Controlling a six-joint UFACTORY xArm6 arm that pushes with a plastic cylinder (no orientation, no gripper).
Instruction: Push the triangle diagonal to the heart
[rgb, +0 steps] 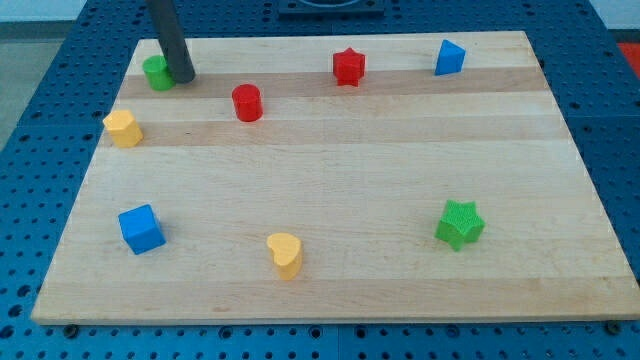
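The blue triangle block (450, 57) sits near the board's top right. The yellow heart (285, 253) lies near the bottom edge, a little left of centre. My dark rod comes down from the view's top left, and my tip (184, 76) rests on the board against the right side of a green block (155, 72). The tip is far left of the triangle and far above the heart.
A red cylinder (247, 102) stands right of my tip and a red star (348, 66) is at top centre. A yellow block (123, 128) is at the left edge, a blue cube (141, 228) at lower left, a green star (460, 223) at lower right. The wooden board (330, 170) lies on a blue perforated table.
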